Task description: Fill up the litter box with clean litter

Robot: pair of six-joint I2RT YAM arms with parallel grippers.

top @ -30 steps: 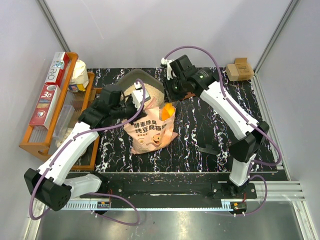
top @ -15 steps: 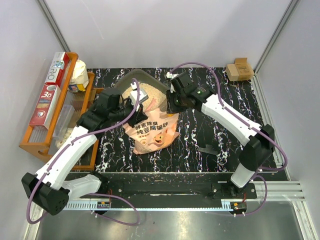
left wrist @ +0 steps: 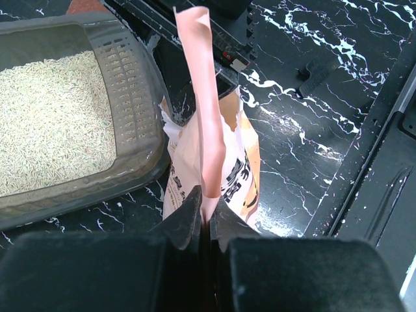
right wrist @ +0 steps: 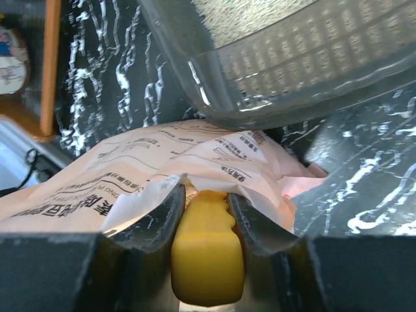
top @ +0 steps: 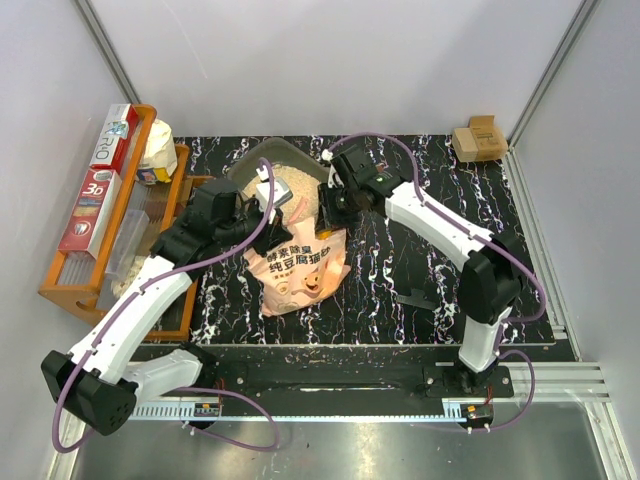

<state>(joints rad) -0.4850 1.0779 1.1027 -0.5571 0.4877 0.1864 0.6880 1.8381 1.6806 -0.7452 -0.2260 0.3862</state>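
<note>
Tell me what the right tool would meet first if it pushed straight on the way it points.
The right tool, shut on the yellow plastic scoop, points into the pink printed litter bag, so the bag's inside probably comes first; the dark grey plastic litter box lies beyond, but depth is unclear.

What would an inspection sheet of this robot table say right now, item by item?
Surface: black, white-veined table.
Job's things: grey litter box, partly filled with beige litter; pink bag next to it.
Clutter: orange rack holding boxes at the left; cardboard box far right; small black item near the right arm.
Grippers: left gripper shut on the pink bag's edge; right gripper shut on a yellow scoop at the bag's mouth.
Cables: purple cables loop along both arms.
Surroundings: plain white walls.
</note>
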